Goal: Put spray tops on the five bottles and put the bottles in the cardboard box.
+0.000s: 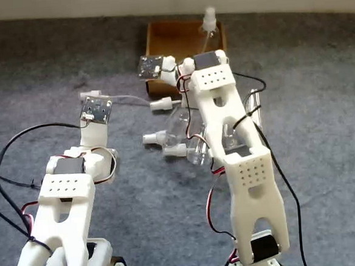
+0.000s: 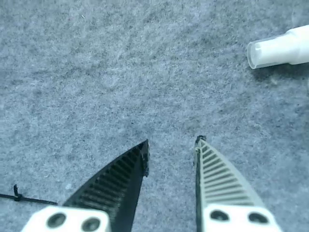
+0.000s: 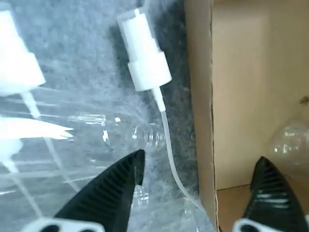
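My right tool, released, straddles a wall of the cardboard box; my left tool hangs released over the desk.

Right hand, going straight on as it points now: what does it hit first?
Probably the box wall, which stands between the right hand's open jaws. A spray top's tube lies just beside it, so depth leaves some doubt.

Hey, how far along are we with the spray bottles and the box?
Early on. One bottle with a spray top sits in the cardboard box. Nothing is in hand: the left gripper and right gripper both have open, empty fingers. Left: several clear bottles lie on the carpet outside the box, at least one neck bare, beside a loose spray top.
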Motion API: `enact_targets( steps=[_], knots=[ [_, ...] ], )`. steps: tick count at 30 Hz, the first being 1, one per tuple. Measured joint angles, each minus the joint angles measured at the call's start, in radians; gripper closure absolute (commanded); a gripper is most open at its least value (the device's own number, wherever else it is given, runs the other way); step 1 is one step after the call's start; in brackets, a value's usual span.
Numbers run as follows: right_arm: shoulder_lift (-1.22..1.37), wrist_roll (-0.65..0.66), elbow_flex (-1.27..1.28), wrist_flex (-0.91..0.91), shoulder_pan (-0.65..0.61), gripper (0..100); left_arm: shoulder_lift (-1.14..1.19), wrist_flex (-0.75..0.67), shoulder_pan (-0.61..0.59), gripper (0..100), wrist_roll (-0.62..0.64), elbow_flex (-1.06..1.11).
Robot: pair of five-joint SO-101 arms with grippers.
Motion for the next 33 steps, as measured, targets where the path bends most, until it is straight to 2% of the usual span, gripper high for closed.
enact_targets(
  steps=[5, 15, 26, 33],
  knots=[
    [0.009, -0.002, -0.002, -0.017, -0.006, 67.6, 0.000, 0.000, 0.000, 85, 0.000, 0.000],
    [0.038, -0.032, 0.002, -0.172, -0.006, 67.7, 0.000, 0.000, 0.000, 85, 0.000, 0.000],
    [0.038, -0.038, 0.011, -0.219, -0.005, 67.7, 0.000, 0.000, 0.000, 85, 0.000, 0.000],
    [0.146, -0.043, 0.006, -0.270, 0.021, 67.7, 0.000, 0.000, 0.000, 85, 0.000, 0.000]
  ],
)
